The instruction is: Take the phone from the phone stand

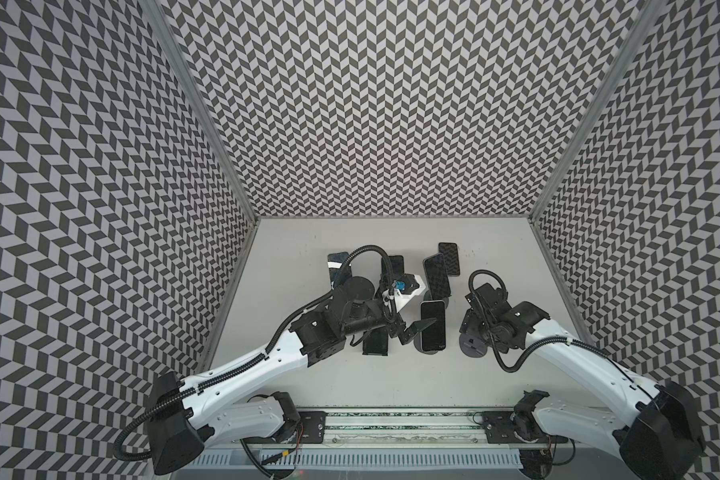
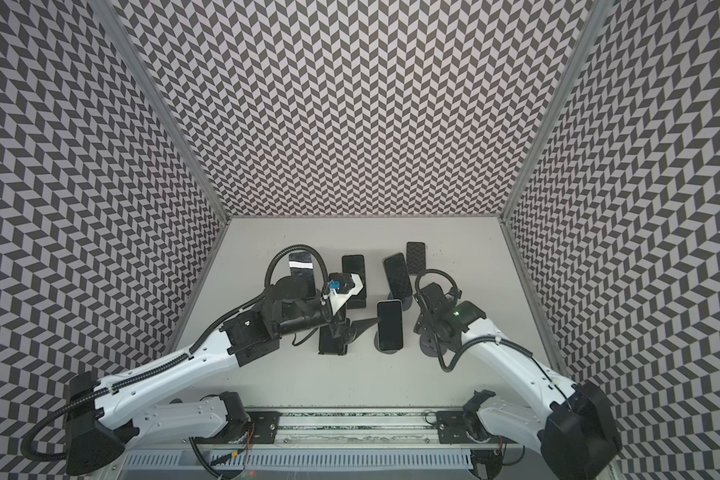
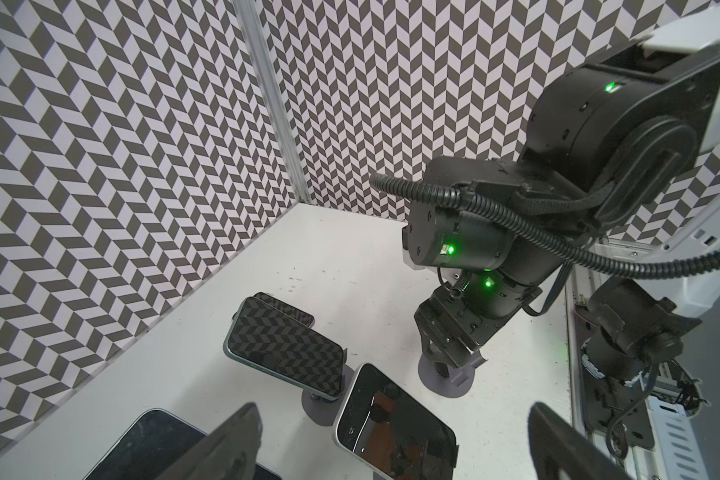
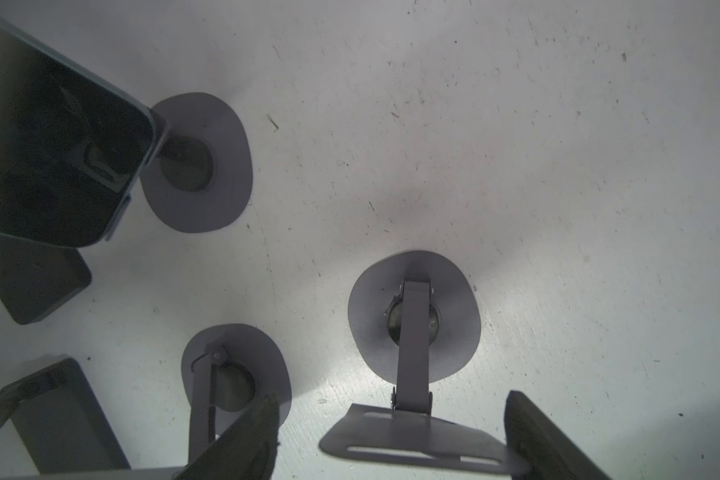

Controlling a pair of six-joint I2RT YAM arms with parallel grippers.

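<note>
left gripper spread wide, holding nothing, just left of the white-edged phone. that phone sits tilted on its phone stand at near centre of the table. right gripper jaws apart, gripping nothing, hovering over a bare stand further right.
</note>
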